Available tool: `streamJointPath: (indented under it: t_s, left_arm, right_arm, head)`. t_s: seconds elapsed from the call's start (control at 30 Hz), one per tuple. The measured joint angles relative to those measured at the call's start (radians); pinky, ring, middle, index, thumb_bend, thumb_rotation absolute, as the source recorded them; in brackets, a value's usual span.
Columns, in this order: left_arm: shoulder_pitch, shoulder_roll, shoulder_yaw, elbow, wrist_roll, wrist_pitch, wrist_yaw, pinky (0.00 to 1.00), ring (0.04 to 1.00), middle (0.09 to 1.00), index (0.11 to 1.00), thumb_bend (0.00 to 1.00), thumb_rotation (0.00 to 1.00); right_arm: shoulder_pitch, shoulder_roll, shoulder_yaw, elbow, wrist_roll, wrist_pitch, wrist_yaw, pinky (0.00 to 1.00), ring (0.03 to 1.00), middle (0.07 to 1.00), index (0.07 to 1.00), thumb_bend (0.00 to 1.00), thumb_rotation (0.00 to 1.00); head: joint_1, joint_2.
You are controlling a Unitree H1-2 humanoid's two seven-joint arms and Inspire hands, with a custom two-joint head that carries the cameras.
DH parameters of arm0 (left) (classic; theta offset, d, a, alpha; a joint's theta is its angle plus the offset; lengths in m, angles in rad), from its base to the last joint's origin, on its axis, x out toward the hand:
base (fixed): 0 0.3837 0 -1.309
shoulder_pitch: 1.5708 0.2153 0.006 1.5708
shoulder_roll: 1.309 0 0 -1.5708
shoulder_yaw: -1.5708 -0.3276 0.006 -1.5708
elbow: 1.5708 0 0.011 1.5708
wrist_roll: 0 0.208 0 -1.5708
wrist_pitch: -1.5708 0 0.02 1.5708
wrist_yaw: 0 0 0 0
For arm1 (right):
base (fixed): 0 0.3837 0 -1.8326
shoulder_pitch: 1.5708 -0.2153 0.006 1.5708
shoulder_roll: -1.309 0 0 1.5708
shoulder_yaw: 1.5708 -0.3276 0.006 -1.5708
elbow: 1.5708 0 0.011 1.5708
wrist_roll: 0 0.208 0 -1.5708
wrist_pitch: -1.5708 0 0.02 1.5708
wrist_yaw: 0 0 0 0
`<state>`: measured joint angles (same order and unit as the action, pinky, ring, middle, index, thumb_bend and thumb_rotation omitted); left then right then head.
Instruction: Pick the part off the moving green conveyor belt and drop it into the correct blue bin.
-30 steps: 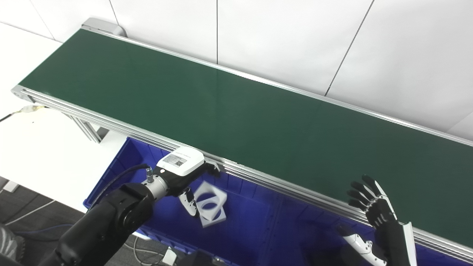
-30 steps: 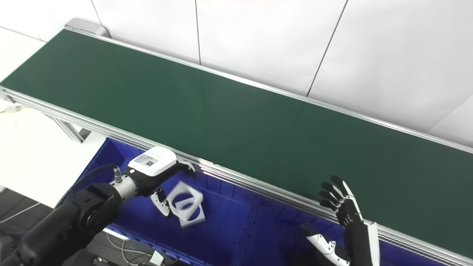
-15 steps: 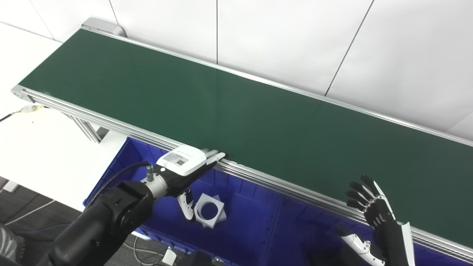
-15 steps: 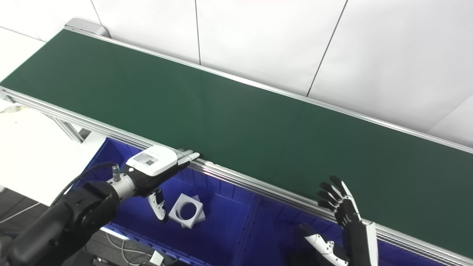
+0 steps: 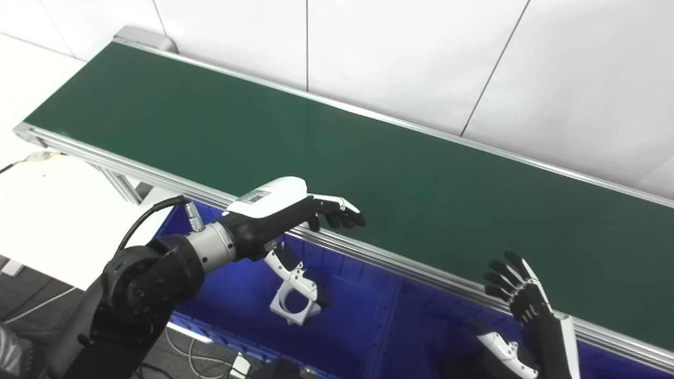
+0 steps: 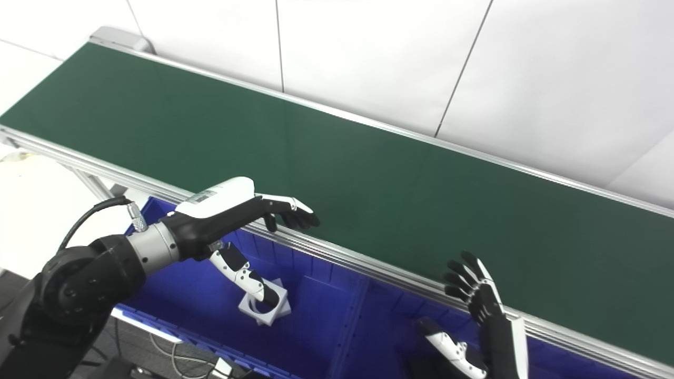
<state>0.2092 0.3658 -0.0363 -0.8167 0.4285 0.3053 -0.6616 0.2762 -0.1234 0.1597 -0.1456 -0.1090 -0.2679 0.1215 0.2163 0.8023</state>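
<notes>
A white square part with a round hole lies on the floor of the blue bin, below the conveyor's near rail. My left hand is open and empty, raised above the bin with its fingers reaching over the rail onto the edge of the green belt; its thumb hangs down in front of the part. My right hand is open and empty, fingers spread, held upright at the near rail on the right. No part shows on the belt.
The aluminium rail runs diagonally between the belt and the bin. A white table stands at the left. White wall panels rise behind the belt. A divider splits the bin.
The white part dropped from my left hand into the bin and settled there. My left hand opened, then rose and stretched right over the rail. The right hand barely moved.
</notes>
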Motion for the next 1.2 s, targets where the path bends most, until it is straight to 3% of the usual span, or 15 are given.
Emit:
streamJointPath:
  t_s: [0.13, 0.33, 0.43, 0.53, 0.6, 0.77, 0.93, 1.2]
  left_arm:
    - [0.004, -0.044, 0.005, 0.052, -0.137, -0.008, 0.058, 0.72, 0.788, 0.798, 0.791, 0.84, 0.53]
    - [0.011, -0.092, -0.066, 0.14, -0.179, -0.053, 0.123, 0.79, 0.83, 0.824, 0.819, 0.88, 0.55]
    - [0.019, -0.157, -0.081, 0.243, -0.261, -0.107, 0.167, 0.8, 0.837, 0.847, 0.855, 0.89, 0.49]
    - [0.021, -0.22, -0.091, 0.402, -0.374, -0.178, 0.196, 0.84, 0.869, 0.878, 0.893, 0.94, 0.5]
    - [0.022, -0.241, -0.101, 0.481, -0.409, -0.209, 0.204, 0.84, 0.867, 0.877, 0.897, 0.95, 0.51]
    - [0.014, -0.276, -0.113, 0.621, -0.455, -0.308, 0.237, 0.8, 0.843, 0.862, 0.895, 0.96, 0.54]
    - [0.011, -0.285, -0.131, 0.728, -0.496, -0.405, 0.247, 0.82, 0.847, 0.866, 0.889, 0.92, 0.51]
    - [-0.001, -0.251, -0.106, 0.8, -0.576, -0.456, 0.245, 0.83, 0.851, 0.869, 0.88, 0.9, 0.46]
  right_arm:
    - [0.001, 0.009, 0.009, 0.007, -0.008, -0.001, -0.002, 0.7, 0.773, 0.815, 0.893, 0.78, 0.47]
    - [0.009, 0.011, 0.014, 0.009, -0.026, -0.002, -0.007, 0.71, 0.779, 0.821, 0.892, 0.78, 0.47]
    - [0.009, 0.014, 0.016, 0.018, -0.025, -0.005, -0.009, 0.71, 0.779, 0.82, 0.891, 0.78, 0.47]
    - [0.01, 0.021, 0.021, 0.04, -0.028, -0.013, -0.015, 0.7, 0.776, 0.816, 0.89, 0.77, 0.5]
    - [0.01, 0.025, 0.024, 0.043, -0.036, -0.018, -0.018, 0.71, 0.779, 0.817, 0.891, 0.77, 0.52]
    - [0.01, 0.032, 0.031, 0.053, -0.043, -0.024, -0.022, 0.71, 0.778, 0.815, 0.887, 0.78, 0.56]
    - [0.013, 0.045, 0.041, 0.07, -0.05, -0.026, -0.024, 0.71, 0.779, 0.819, 0.89, 0.79, 0.61]
    - [0.013, 0.065, 0.062, 0.083, -0.09, -0.03, -0.042, 0.72, 0.791, 0.833, 0.896, 0.76, 0.67]
  head:
    - [-0.049, -0.018]
    - [-0.086, -0.032]
    - [-0.103, -0.038]
    - [-0.165, -0.046]
    - [-0.166, -0.046]
    - [-0.296, -0.054]
    - [-0.398, -0.066]
    - [-0.52, -0.061]
